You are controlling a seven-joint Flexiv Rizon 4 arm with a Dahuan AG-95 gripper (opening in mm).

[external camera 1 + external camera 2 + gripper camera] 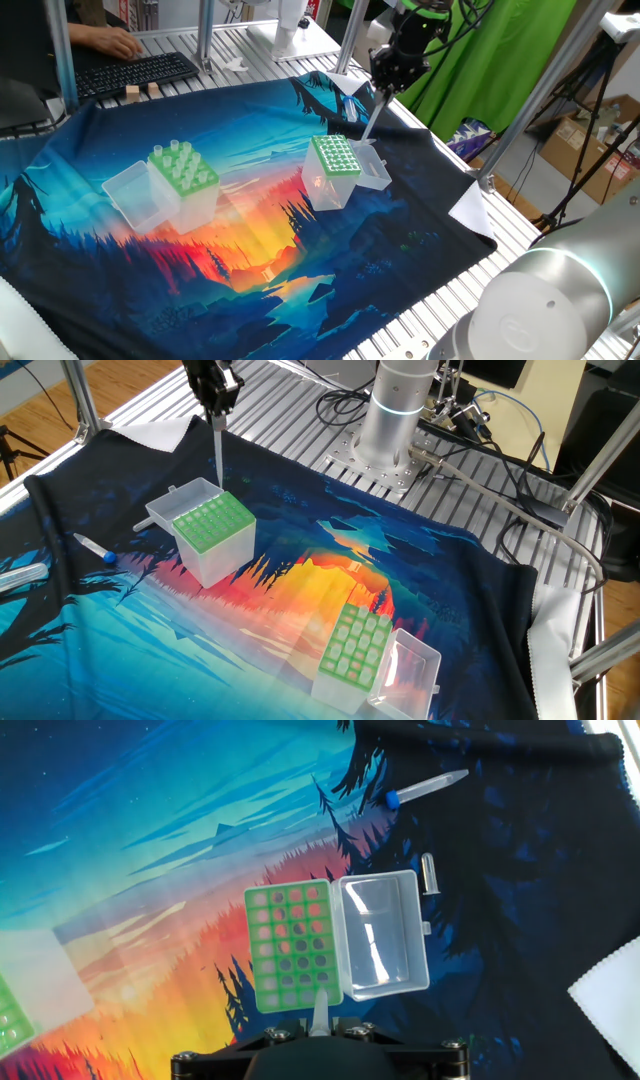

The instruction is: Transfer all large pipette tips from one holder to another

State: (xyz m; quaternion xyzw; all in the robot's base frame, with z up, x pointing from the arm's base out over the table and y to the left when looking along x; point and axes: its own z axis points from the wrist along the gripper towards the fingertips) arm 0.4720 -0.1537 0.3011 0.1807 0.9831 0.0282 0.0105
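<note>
dark-green holder (334, 156), lid open, directly below my gripper (388, 88). light-green holder (183, 168) well apart. my jaws are clamped on one large pipette tip (218, 458) (long axis vertical, point down), hanging just above the hole plate.

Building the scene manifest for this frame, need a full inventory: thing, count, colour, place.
cloth: one, blue-orange sunset print, covering the table
wide-holed box: one, clear with light-green top, lid open, whitish tips standing in it, far from the arm
fine-holed box: one, clear with darker-green top, lid open, under the arm
capped tube: one, clear with blue cap, lying on the cloth beyond the fine-holed box
small clear tube: one, lying beside the open lid
keyboard: one, black, at the table's far edge
held tip: one, whitish, hanging point down
tool: one, black, shut on the held tip above the fine-holed box
</note>
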